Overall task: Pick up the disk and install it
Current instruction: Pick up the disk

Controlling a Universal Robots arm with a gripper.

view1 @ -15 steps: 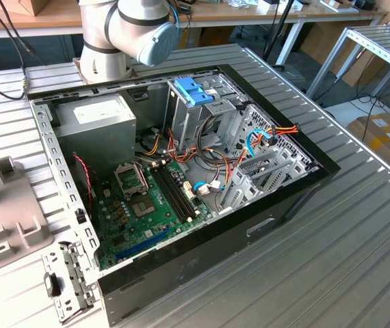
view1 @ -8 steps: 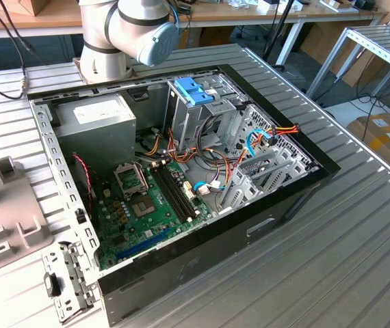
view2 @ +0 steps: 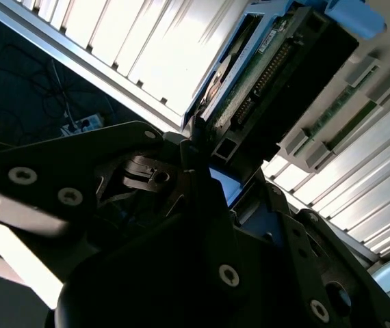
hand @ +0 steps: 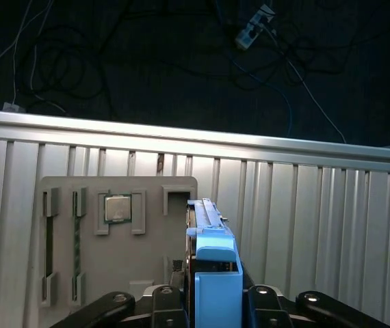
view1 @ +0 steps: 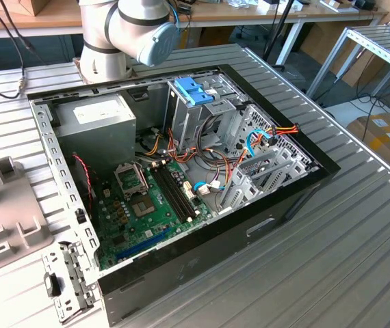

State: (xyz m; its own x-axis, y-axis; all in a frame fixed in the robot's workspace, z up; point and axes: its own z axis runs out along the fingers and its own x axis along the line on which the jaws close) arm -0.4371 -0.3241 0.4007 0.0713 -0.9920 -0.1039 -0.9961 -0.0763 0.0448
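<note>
Blue side rails mark the disk (hand: pixel 214 263), which stands on edge in my jaws. They are closed onto its sides, with the grey tray (hand: pixel 113 273) and ribbed worktop (hand: pixel 318 225) beyond. In the exterior view that tray lies at eight o'clock from the open computer case (view1: pixel 250 225). I judge the pick-up is in hand and installing not yet done; moving calls for a firm, square hold.
</note>
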